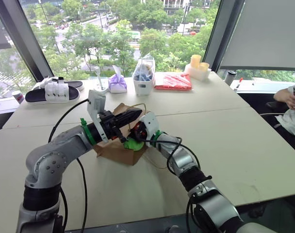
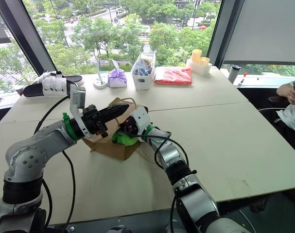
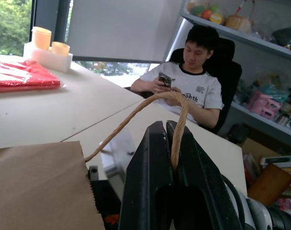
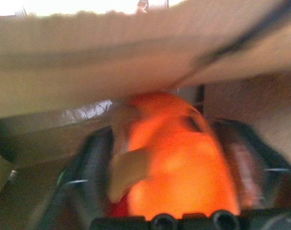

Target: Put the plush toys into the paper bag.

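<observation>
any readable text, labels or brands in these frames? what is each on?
"nohth", as it seems to read, partly hidden: chest print on the seated person's white T-shirt.
Boxes on the shelving: print too small to read.
Brown kraft paper bag: no print visible.

Left pincer [image 3: 171,143] clamped, right pincer [image 4: 171,191] spread.

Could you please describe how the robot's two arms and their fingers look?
Both arms are silver-grey metal with rounded joints and black sections. Black cables loop along each. A green band rings each wrist, and a white camera bracket sits on the left one. The left gripper has long black tapered fingers; the right gripper has black fingers too.
</observation>
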### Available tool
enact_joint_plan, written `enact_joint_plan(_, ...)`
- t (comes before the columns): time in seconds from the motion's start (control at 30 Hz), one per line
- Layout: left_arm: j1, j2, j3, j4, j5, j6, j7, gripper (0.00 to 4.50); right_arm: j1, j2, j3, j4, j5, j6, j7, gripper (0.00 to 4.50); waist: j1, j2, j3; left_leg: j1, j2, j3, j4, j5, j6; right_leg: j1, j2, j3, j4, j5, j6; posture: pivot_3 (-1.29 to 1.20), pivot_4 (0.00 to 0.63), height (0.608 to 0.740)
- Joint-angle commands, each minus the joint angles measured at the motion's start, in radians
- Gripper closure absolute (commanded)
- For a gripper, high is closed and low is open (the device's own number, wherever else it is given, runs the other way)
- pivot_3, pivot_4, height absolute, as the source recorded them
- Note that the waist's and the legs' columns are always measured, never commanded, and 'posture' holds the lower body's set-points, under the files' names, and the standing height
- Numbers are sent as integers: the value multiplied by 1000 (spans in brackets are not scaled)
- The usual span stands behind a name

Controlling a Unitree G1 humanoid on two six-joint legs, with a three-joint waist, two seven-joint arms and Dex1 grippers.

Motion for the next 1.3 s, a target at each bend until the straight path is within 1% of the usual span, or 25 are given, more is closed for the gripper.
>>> enact_joint_plan(0.03,-1,5,18,-26,-9,-18,-8,4500,37,-35,-35,-170,51,71,46,40,1,0,0,0,0,0,0,0,0,0,0,0,0,0,0,0,150,740)
enact_joint_plan(0.07,1,5,16,-26,-8,-19,-9,4500,57,-52,-44,-232,69,111,58,40,2,0,0,0,0,0,0,0,0,0,0,0,0,0,0,0,150,740)
enact_joint_plan(0.13,-1,2,9,-22,-2,-22,-13,4500,115,-121,-81,-422,146,249,104,40,4,0,0,0,0,0,0,0,0,0,0,0,0,0,0,0,150,740)
enact_joint_plan(0.2,-4,0,6,-16,2,-24,-16,4500,158,-179,-106,-553,202,352,132,40,5,0,0,-1,0,-1,0,0,0,0,0,0,0,0,0,0,150,740)
enact_joint_plan(0.27,-7,0,3,-9,6,-26,-22,4500,211,-252,-130,-655,247,442,167,40,5,0,0,0,0,0,0,0,0,0,0,0,0,0,0,0,150,740)
enact_joint_plan(0.33,-10,-1,1,-4,8,-28,-27,4500,261,-319,-134,-718,266,491,200,40,5,0,0,0,0,0,0,0,0,1,0,0,0,0,0,0,150,740)
enact_joint_plan(0.4,-14,-2,-2,4,14,-31,-34,4500,311,-368,-112,-722,245,494,214,40,3,0,0,0,0,0,0,0,0,1,0,-1,-1,0,0,0,150,740)
enact_joint_plan(0.43,-16,-3,-4,8,17,-32,-38,4500,333,-395,-83,-710,209,475,221,40,0,0,0,0,0,0,0,0,0,1,0,0,-1,0,0,0,150,740)
enact_joint_plan(0.5,-20,-5,-7,15,21,-34,-44,4500,369,-410,-40,-663,163,430,227,40,0,0,0,1,0,1,0,0,0,1,0,0,-1,0,0,0,150,740)
enact_joint_plan(0.63,-25,-4,-12,22,33,-36,-57,4500,369,-380,9,-543,79,366,170,40,0,0,0,1,0,1,1,0,0,1,0,0,-1,0,0,0,150,740)
enact_joint_plan(0.77,-22,-4,-10,15,32,-32,-56,4500,310,-338,5,-426,23,375,87,40,1,0,0,1,0,1,2,0,0,1,0,1,-1,0,0,0,150,740)
enact_joint_plan(0.83,-21,-4,-10,10,32,-30,-53,4500,281,-325,3,-384,6,399,59,542,3,0,0,1,0,1,2,0,0,2,0,1,-1,0,0,0,150,740)
enact_joint_plan(0.87,-21,-5,-10,8,31,-29,-51,4500,271,-322,4,-374,4,407,54,893,3,0,0,1,0,1,2,0,0,2,0,1,-1,0,0,0,150,740)
enact_joint_plan(0.93,-22,-5,-10,3,31,-27,-46,4500,257,-315,7,-369,8,424,58,1765,7,0,0,1,0,1,2,0,0,2,0,0,0,0,0,0,150,740)
enact_joint_plan(1.0,-22,-4,-10,0,31,-27,-43,4500,251,-311,5,-377,19,438,69,2913,8,0,0,1,0,0,2,0,0,2,0,0,-1,0,0,0,150,740)
enact_joint_plan(1.07,-24,-4,-8,-1,30,-25,-40,4500,249,-308,-5,-397,37,468,77,3820,8,0,0,1,0,1,2,0,0,2,0,0,-1,0,0,0,150,740)
enact_joint_plan(1.1,-26,-3,-8,0,29,-25,-39,4500,248,-310,-9,-411,47,484,85,4372,8,0,0,1,0,1,2,0,0,2,0,0,-1,0,0,0,150,740)
enact_joint_plan(1.13,-27,-3,-7,1,29,-25,-38,4500,249,-313,-15,-433,64,502,99,4461,8,0,0,1,0,1,2,0,0,2,0,0,-1,0,0,0,150,740)
enact_joint_plan(1.2,-30,-1,-5,2,27,-24,-38,4500,249,-315,-41,-494,109,539,123,4461,7,0,0,0,0,0,2,0,0,2,0,0,-1,0,0,0,150,740)
enact_joint_plan(1.3,-45,5,6,14,22,-24,-41,4500,212,-336,-119,-616,202,622,156,4461,6,0,0,0,0,0,2,0,0,2,0,0,-1,0,0,0,150,740)
